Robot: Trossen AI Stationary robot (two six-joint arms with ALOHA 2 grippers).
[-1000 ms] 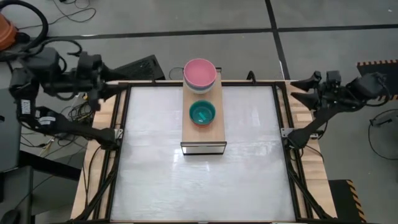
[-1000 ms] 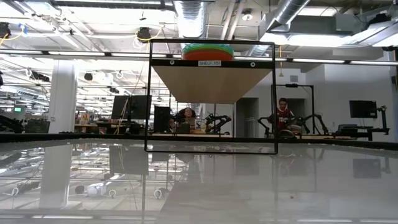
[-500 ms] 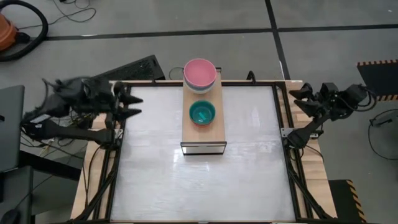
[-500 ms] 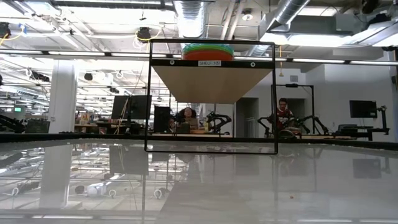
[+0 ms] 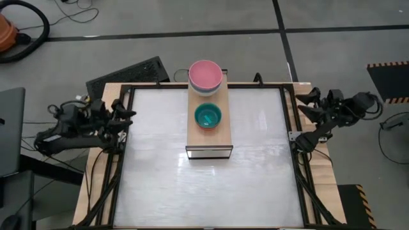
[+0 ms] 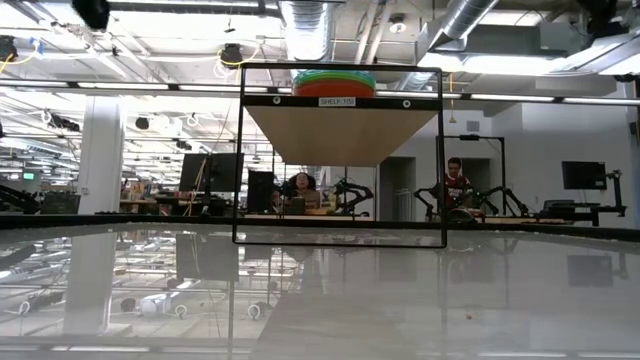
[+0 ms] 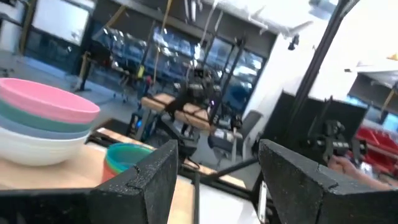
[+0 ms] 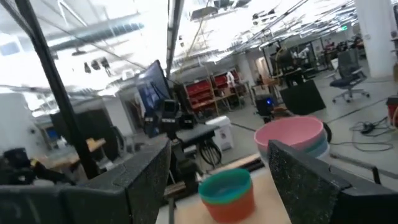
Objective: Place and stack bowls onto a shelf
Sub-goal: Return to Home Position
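Observation:
The shelf (image 5: 208, 131), pale wood with a dark front edge, stands on the table's far middle. At its far end sits a stack of bowls (image 5: 205, 76) with light pink on top and white at the bottom (image 7: 43, 118) (image 8: 292, 137). A smaller stack, teal over red (image 5: 208, 116) (image 7: 127, 158) (image 8: 227, 190), rests nearer the front. My left gripper (image 5: 125, 115) (image 7: 217, 180) is open at the table's left edge. My right gripper (image 5: 305, 103) (image 8: 217, 180) is open at the right edge. Both point toward the shelf and hold nothing.
A dark frame (image 5: 121, 137) runs around the white tabletop (image 5: 204, 191). In the low view the shelf (image 6: 340, 140) shows as a dark frame with bowl rims (image 6: 334, 82) on top. People sit at desks in the room behind (image 6: 455, 190).
My left arm has swung in from beyond the far-left corner and come down by the table's left edge, its gripper now pointing across the table. My right arm has folded in slightly at the right edge. The bowls and shelf have stayed put.

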